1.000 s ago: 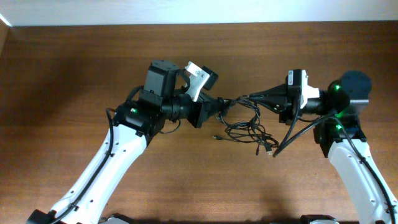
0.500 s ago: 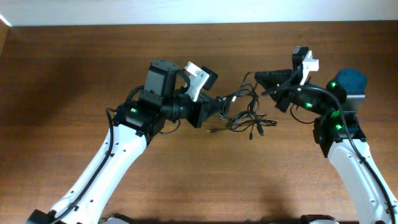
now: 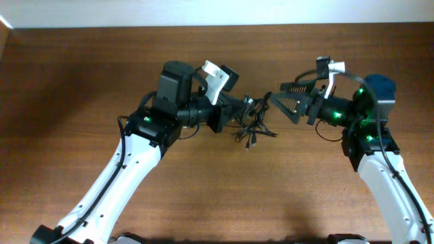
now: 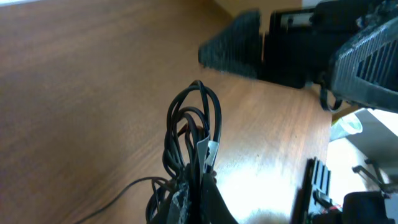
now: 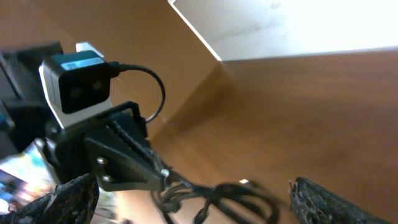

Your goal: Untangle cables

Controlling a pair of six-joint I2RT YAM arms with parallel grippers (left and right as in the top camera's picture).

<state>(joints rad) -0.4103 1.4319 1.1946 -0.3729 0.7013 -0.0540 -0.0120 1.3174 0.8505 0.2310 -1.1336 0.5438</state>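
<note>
Right gripper [image 3: 277, 91] has let go, fingers spread; cables [image 3: 253, 126] sprang back toward left gripper, still bunched, pinched in left gripper [image 3: 241, 112].

Middle of the table [image 3: 74, 74] is crowded. The left gripper [image 3: 237, 112] and right gripper [image 3: 278, 102] face each other with their tips near. The cables [image 3: 252, 129] are bunched between and just below them.

The bunch is clamped in the left gripper, and its loops stick out past the tips toward the right gripper. The right gripper's jaws are spread wide, with the gap facing the loops. There is little room between the two tips.

The left arm [image 3: 129, 176] slants across the lower left, and the right arm [image 3: 386, 183] blocks the right edge.

Open passage over bare wood: the far side, the far left, and the lower middle between the arms.
</note>
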